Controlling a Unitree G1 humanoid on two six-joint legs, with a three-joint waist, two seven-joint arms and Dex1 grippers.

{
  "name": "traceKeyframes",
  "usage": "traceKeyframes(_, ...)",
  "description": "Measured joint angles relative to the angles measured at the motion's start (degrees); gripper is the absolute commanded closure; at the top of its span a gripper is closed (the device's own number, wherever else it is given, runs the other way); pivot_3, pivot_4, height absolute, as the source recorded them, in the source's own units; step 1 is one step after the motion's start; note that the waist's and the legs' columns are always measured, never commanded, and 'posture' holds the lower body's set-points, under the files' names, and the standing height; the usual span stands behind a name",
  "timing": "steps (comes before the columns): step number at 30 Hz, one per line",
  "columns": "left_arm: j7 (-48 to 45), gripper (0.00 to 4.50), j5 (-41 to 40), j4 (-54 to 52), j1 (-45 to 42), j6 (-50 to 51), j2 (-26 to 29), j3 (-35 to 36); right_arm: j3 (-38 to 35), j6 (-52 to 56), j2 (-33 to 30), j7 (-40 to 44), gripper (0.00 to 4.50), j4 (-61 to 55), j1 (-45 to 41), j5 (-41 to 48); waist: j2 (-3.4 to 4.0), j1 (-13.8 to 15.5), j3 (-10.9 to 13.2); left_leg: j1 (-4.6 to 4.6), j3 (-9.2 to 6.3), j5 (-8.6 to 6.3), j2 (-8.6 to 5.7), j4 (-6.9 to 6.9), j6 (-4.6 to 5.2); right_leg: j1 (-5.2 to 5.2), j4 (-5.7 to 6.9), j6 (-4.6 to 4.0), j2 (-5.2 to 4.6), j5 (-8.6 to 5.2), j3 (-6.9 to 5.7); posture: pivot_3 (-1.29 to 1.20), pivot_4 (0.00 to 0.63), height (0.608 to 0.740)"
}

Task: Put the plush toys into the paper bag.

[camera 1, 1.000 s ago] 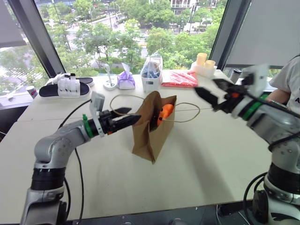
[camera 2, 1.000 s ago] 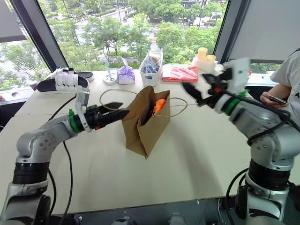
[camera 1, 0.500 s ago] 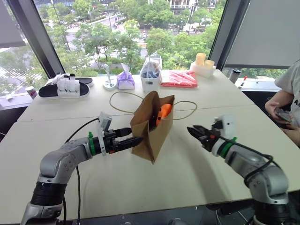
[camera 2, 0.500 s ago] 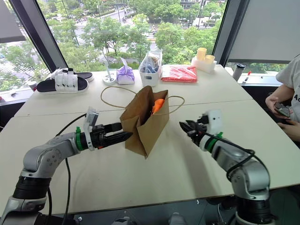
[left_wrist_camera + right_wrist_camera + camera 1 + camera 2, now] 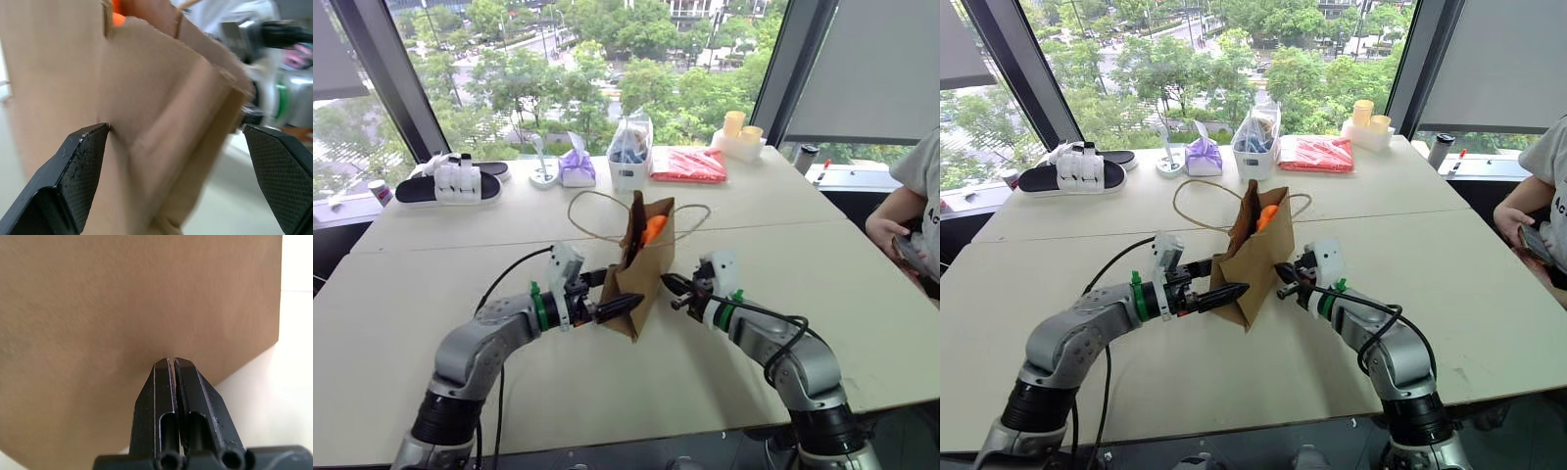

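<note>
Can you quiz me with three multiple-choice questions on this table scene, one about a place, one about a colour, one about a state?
1. Where is the paper bag standing?
A. between the left gripper and the right gripper
B. on the black tray
C. at the table's near edge

2. What colour is the plush toy showing at the bag's mouth?
A. purple
B. orange
C. white

3. How do the right gripper's fingers stand?
A. wide open
B. shut, tips at the bag's side
C. clamped on a string handle

Answers: 1 A, the eye views show one gripper on either side of the bag. 2 B, orange shows above the brown paper. 3 B, the right wrist view shows both fingers together against the paper.
</note>
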Motion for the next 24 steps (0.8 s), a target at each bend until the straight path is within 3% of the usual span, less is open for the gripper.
traceKeyframes(3, 2.41, 0.0, 2.08, 0.2, 0.0, -0.74, -1.66, -0.82, -0.01, 0.0, 0.18, 0.0, 4.42, 0.0, -0.32, -0.43, 0.0, -0.01, 0.0, 0.0, 0.0, 0.0, 0.0, 0.0, 0.0, 0.0, 0.0, 0.0, 0.0, 0.0, 0.0, 0.0, 0.15, 0.74)
traceKeyframes(5, 4.53, 0.53, 3.45, 0.69, -0.04, -1.48, -3.2, -1.11, -0.04, 0.01, 0.27, -0.18, 4.5, -0.05, -0.31, -0.56, 0.0, 0.02, 0.0, 0.0, 0.0, 0.0, 0.0, 0.01, 0.0, 0.0, 0.0, 0.0, 0.0, 0.0, 0.0, 0.0, 0.15, 0.74)
traceKeyframes(7, 6.06, 1.31, 4.2, 1.28, -0.07, -1.8, -4.13, -1.07, -0.23, 0.11, 0.24, -0.39, 4.5, -0.27, -0.24, -0.58, 0.0, 0.02, 0.0, 0.0, 0.0, 0.0, -0.01, 0.0, 0.0, 0.0, 0.0, 0.0, 0.0, 0.0, 0.0, 0.0, 0.15, 0.74)
traceKeyframes(12, 7.72, 3.85, 5.23, 2.65, -0.15, -2.35, -5.12, -0.74, -2.49, 1.57, -0.84, -0.83, 4.5, -3.7, 2.8, 0.07, 0.0, 0.17, 0.0, -0.01, -0.01, 0.0, -0.02, 0.01, 0.0, 0.01, 0.0, 0.0, -0.01, 0.0, 0.0, 0.0, 0.15, 0.74)
traceKeyframes(17, 5.52, 3.85, 4.67, 6.28, -3.02, -2.64, -6.07, -0.27, -7.8, 5.96, -4.5, -0.32, 4.5, -10.45, 5.94, 3.51, 0.0, 0.19, 0.0, -0.02, -0.02, 0.0, -0.03, 0.05, 0.0, 0.03, 0.0, 0.01, 0.0, 0.0, -0.01, 0.0, 0.15, 0.74)
traceKeyframes(20, -4.79, 3.85, 1.31, 16.26, -11.48, -2.98, -4.31, 1.07, -17.67, 11.13, -11.06, 1.98, 4.5, -19.08, 11.0, 10.39, 0.01, 1.14, 0.0, -0.13, -0.08, 0.0, -0.06, 0.13, 0.02, 0.04, -0.06, 0.01, 0.01, -0.01, -0.11, 0.0, 0.15, 0.74)
traceKeyframes(24, -19.91, 3.85, 0.26, 28.94, -20.82, -5.5, -2.9, 0.25, -29.65, 16.09, -15.3, 2.85, 4.5, -25.85, 16.28, 19.5, 0.02, 0.87, 0.0, -0.03, -0.02, -0.02, -0.05, 0.08, 0.05, 0.13, -0.06, 0.02, 0.01, -0.02, -0.11, 0.0, 0.15, 0.74)
